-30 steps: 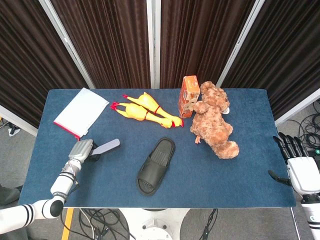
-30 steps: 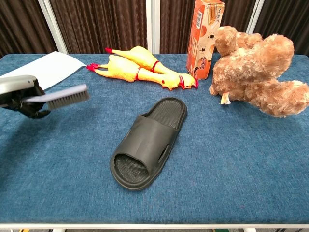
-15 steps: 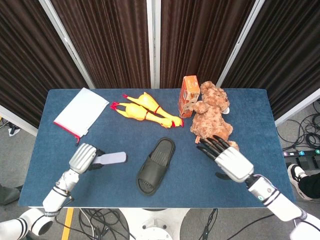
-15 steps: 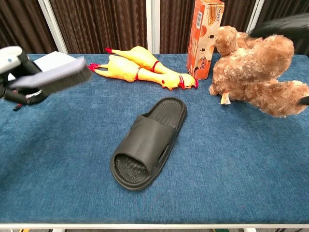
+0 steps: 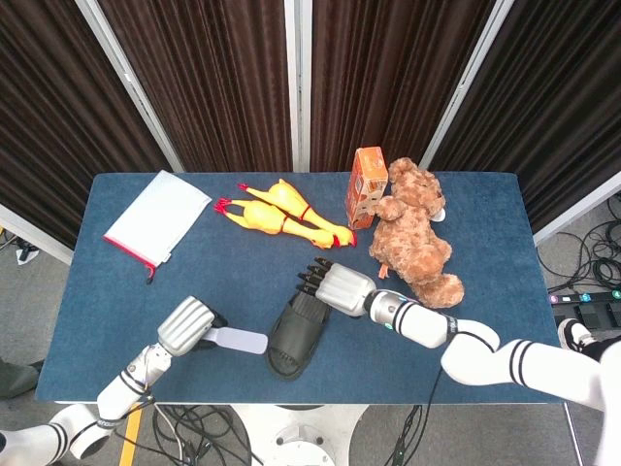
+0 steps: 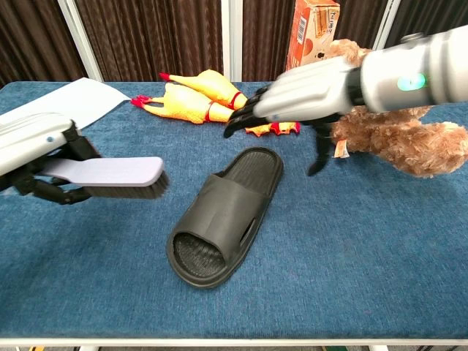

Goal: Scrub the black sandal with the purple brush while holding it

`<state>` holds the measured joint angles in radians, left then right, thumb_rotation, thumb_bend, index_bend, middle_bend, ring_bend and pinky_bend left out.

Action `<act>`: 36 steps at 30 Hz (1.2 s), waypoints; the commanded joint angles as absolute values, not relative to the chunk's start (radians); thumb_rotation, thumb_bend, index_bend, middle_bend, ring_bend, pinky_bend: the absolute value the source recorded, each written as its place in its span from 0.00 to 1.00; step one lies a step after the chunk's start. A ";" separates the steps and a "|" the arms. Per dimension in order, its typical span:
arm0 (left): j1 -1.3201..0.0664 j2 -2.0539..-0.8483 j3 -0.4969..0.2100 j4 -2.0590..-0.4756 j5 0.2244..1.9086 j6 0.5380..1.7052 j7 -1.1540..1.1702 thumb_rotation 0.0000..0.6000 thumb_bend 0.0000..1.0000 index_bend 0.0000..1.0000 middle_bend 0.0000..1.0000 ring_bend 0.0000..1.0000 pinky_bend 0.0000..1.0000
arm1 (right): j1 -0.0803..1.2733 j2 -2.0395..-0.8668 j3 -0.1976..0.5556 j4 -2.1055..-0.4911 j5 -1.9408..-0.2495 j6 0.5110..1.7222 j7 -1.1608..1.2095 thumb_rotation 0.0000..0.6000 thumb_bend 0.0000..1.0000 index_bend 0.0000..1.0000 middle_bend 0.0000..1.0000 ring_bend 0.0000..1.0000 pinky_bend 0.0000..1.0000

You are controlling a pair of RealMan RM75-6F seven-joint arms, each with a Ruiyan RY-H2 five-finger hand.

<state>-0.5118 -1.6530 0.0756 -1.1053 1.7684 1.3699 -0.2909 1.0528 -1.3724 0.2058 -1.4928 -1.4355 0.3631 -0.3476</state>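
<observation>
The black sandal point(image 6: 221, 216) lies flat on the blue table, toe end toward the near edge; in the head view the black sandal point(image 5: 291, 342) is partly covered by my right hand. My left hand point(image 6: 33, 145) grips the handle of the purple brush point(image 6: 110, 174), bristles down, held in the air left of the sandal. In the head view the left hand point(image 5: 186, 326) and the brush point(image 5: 240, 341) sit just left of the sandal. My right hand point(image 6: 307, 91) hovers open above the sandal's heel end, fingers spread and pointing left; the right hand point(image 5: 335, 286) holds nothing.
Two yellow rubber chickens point(image 5: 281, 216) lie behind the sandal. An orange carton point(image 5: 366, 184) and a brown teddy bear point(image 5: 415, 238) stand at the back right. A white pouch point(image 5: 157, 217) rests at the back left. The table's front edge point(image 6: 234, 341) is close to the sandal.
My right hand swept in from the right to above the sandal's heel. My left hand carried the brush rightward and nearer, closer to the sandal.
</observation>
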 commanded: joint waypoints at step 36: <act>-0.662 -1.950 -0.020 -0.803 1.650 1.185 -0.188 1.00 0.49 1.00 1.00 1.00 1.00 | 1.220 -1.701 0.065 -1.115 -1.238 0.436 -0.416 1.00 0.10 0.43 0.34 0.14 0.14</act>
